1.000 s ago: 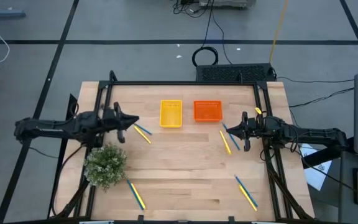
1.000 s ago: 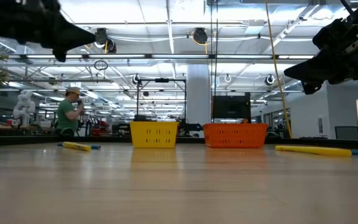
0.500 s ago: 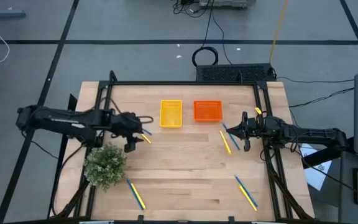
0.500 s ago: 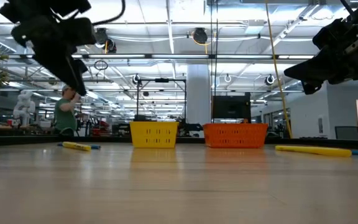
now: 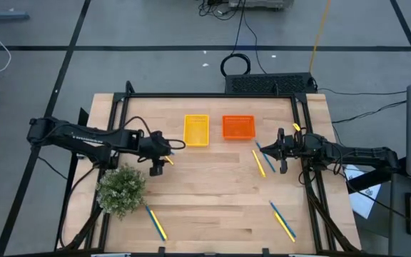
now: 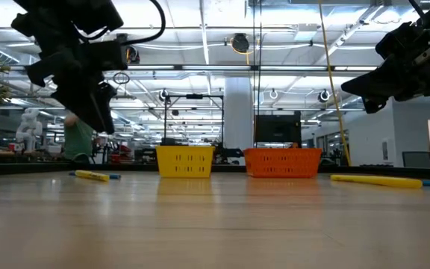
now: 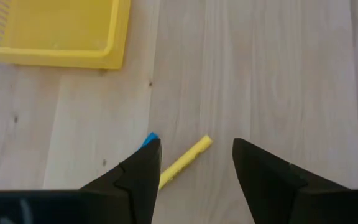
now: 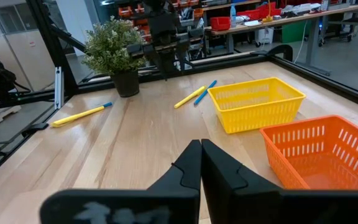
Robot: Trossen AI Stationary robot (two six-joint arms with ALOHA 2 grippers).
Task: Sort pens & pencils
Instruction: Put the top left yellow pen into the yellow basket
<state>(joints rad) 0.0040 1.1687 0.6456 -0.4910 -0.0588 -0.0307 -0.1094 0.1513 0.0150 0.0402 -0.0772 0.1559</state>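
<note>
So the left gripper just tipped downward and lowered over the tabletop and spread its fingers over a pencil and, I think, a pen near the yellow basket. Pickup looks imminent. Right gripper sits pinched together.

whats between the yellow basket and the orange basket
Only a bare strip of the wooden table, seen in the high view: yellow plastic basket and orange plastic basket stand apart.

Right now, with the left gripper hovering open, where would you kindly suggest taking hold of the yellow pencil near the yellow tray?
Grip the yellow pencil mid-shaft, coming straight down. It lies flat on the table, with a blue pen close beside, so the left gripper should probably set its fingers across the shaft.
</note>
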